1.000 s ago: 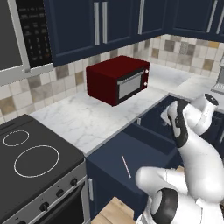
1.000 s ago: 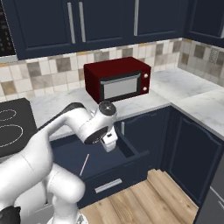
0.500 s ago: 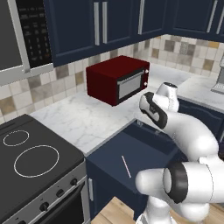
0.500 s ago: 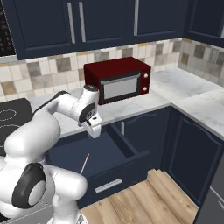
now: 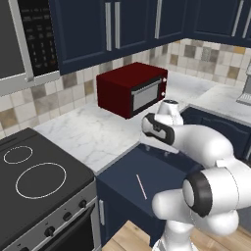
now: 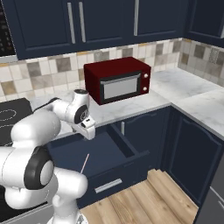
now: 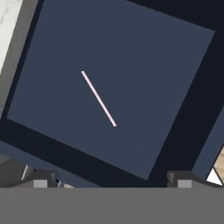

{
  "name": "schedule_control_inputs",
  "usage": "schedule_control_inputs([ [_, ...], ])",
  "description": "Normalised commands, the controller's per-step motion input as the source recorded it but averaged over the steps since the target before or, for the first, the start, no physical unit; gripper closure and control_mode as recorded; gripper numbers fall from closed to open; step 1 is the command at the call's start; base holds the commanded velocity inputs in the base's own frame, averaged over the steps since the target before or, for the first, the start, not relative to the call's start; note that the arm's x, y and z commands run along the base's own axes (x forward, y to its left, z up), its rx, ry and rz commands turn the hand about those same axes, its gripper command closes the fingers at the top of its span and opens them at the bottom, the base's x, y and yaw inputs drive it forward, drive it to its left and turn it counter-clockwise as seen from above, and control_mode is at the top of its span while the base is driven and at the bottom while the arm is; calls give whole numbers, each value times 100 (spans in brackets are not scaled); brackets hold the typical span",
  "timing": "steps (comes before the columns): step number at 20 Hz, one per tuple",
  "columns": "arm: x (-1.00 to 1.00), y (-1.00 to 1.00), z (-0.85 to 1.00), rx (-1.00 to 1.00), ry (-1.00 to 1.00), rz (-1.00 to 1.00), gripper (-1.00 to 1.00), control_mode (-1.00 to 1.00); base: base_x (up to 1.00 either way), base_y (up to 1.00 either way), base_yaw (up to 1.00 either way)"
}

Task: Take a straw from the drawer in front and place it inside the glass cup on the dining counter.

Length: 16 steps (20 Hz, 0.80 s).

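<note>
Hanging over the open drawer [image 6: 111, 151], our pincer [image 6: 89, 129] points downward with its jaws spread wide and nothing held between them. From the hand view we see its two dark fingertips [image 7: 40, 180] standing far apart at the bottom edge, with the drawer floor stretched out beyond them. The straw [image 7: 99, 99] lies flat on that floor, ahead of the pincer and roughly centred between the two tips, well clear of both (it reads pale pink here, a very thin straight stick). It lies at a slant to the line between the tips, one end nearer the pincer, the other farther off and to the side. We see it alone on the navy floor, touching none of the drawer walls.

In the right base view the straw [image 6: 84, 162] lies below the pincer and a little nearer the camera, toward the drawer front, whose silver bar handle [image 6: 108, 186] faces the wooden floor [image 6: 144, 201]. In the left base view the straw [image 5: 141, 187] shows below the arm's wrist, on the drawer [image 5: 127, 184] floor.

Behind the pincer the white marble desk [image 5: 93, 132] carries a dark red toaster oven [image 6: 118, 80], well apart from the pincer and farther back toward the tiled wall. To one side of the drawer we see the black stovetop [image 5: 34, 171] with its ring marks, and navy wall cabinets [image 6: 83, 19] hang above the pincer.
</note>
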Motion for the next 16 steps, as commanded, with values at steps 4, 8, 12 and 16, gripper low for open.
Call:
schedule_control_inputs([
  [4, 2, 0, -54, -5, 0, 0, -100, -100, 0, 0, 0],
  [8, 17, 0, -52, -5, 0, 2, -100, -100, 0, 0, 0],
  [12, 28, 8, -49, -4, 0, 6, -100, -100, 0, 0, 0],
  [16, 33, 3, -44, -2, -1, 11, -100, -100, 0, 0, 0],
])
